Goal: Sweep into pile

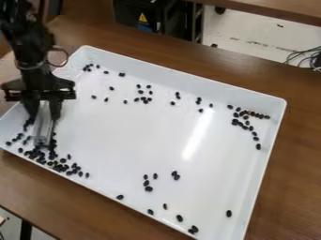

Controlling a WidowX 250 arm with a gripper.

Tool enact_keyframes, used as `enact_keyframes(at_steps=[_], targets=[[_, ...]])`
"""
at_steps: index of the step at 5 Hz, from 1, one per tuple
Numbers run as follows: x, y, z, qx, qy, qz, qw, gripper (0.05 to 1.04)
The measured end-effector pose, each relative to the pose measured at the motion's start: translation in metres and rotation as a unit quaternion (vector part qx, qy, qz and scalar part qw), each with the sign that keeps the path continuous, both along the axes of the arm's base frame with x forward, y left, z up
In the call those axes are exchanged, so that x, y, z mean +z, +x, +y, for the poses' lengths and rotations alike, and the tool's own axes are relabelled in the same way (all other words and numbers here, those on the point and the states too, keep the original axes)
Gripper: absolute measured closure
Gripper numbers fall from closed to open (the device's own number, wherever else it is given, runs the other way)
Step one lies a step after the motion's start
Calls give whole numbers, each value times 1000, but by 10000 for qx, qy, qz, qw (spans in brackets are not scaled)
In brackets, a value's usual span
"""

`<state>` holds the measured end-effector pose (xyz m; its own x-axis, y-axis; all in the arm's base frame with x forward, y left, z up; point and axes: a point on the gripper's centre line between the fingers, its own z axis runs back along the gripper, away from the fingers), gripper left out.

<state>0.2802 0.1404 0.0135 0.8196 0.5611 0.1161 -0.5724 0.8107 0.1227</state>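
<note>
My gripper (43, 116) hangs over the left end of the white tray (134, 136), its fingers shut on a greyish, see-through tool (42, 129). The tool points down, and its lower end meets a dense cluster of dark beans (59, 165) in the tray's near left corner. Some beans lie just left of the tool. A second group of beans (241, 119) sits near the right wall. Loose beans (144, 99) are scattered along the far side, and a few more (149, 183) lie toward the near side.
Raised walls run around the tray, which rests on a brown wooden table (301, 154). Behind the table stand a dark box (147, 16) with a warning label and some cables (307, 57). A bare stretch of tray floor lies between the bean groups.
</note>
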Motion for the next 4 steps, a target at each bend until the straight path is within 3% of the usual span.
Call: enact_keyframes(at_steps=[1,2,3,4], targets=[[5,20,-18,-275,-100,-270,9992,731],[13,48,-59,-714,-196,-572,9956,731],[30,64,-115,-1433,-268,-838,9858,731],[38,56,-163,-2202,-538,-882,9700,731]])
